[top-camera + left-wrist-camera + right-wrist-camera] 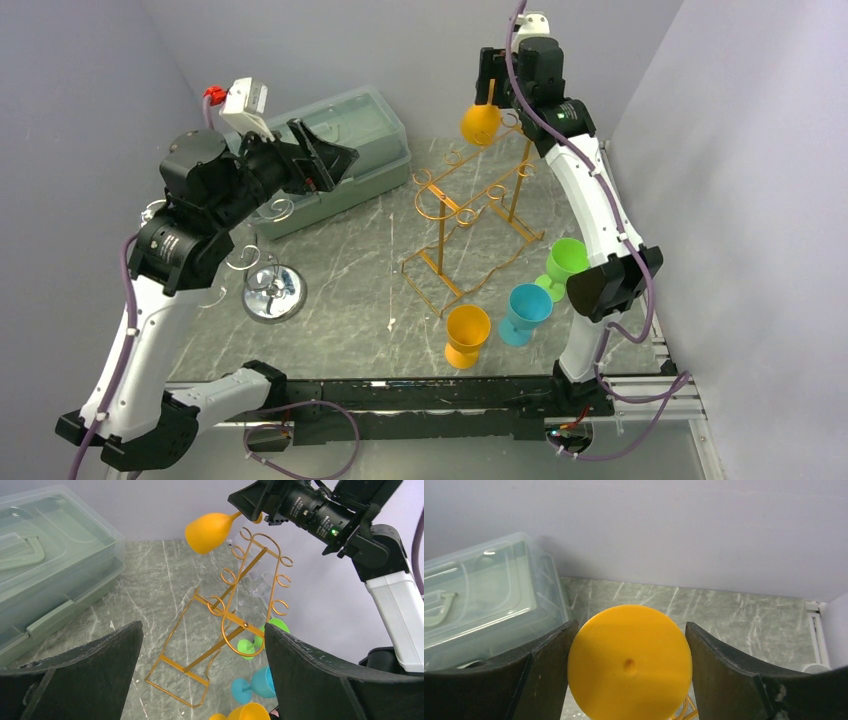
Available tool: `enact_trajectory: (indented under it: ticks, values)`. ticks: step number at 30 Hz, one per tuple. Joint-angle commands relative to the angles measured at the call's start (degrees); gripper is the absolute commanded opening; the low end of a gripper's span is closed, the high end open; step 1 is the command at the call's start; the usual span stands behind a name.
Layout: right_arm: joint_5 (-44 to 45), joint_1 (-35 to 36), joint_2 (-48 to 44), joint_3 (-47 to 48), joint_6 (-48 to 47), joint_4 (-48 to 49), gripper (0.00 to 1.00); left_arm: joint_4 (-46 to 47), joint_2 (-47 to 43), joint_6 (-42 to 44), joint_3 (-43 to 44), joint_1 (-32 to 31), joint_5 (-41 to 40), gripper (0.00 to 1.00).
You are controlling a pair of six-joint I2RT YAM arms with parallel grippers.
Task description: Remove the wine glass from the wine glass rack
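An orange wine glass (480, 122) hangs bowl-down just above the far end of the golden wire wine glass rack (470, 200). My right gripper (490, 80) is shut on its round foot (630, 665), which fills the gap between the fingers. From the left wrist the glass (210, 530) is tilted, with its bowl to the left, just clear of the rack's (235, 610) top hooks. My left gripper (325, 160) is raised at the left, open and holding nothing, and faces the rack from a distance (202, 627).
A clear lidded plastic box (340, 150) sits at the back left. A chrome round-based stand (272, 292) is under my left arm. Orange (466, 335), blue (524, 312) and green (563, 265) glasses stand upright near the rack's front right, by my right arm.
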Motion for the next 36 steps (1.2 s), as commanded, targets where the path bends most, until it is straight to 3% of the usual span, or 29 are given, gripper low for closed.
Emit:
enact_trajectory:
  ticks: [1, 11, 18, 28, 36]
  values:
    - [-4.24, -0.13, -6.51, -2.04, 3.96, 8.13, 0.54, 4.08, 1.78, -0.08, 2.07, -0.01, 1.58, 0.95]
    - [-17.21, -0.04, -17.27, -9.54, 15.43, 15.61, 0.54, 8.39, 3.88, -0.11, 2.69, 0.04, 4.38, 0.90]
    - [-28.77, 0.35, -24.53, -16.94, 26.69, 22.65, 0.54, 13.06, 6.97, -2.72, 3.62, 2.19, 13.91, 0.89]
    - [-38.51, 0.40, -31.46, -26.04, 41.02, 33.67, 0.54, 33.17, 8.46, -17.57, -2.07, 6.82, 28.79, 0.85]
    - [-43.82, 0.22, -30.11, -27.03, 49.02, 41.87, 0.54, 45.21, 7.94, -28.72, -6.35, 8.81, 34.14, 0.81]
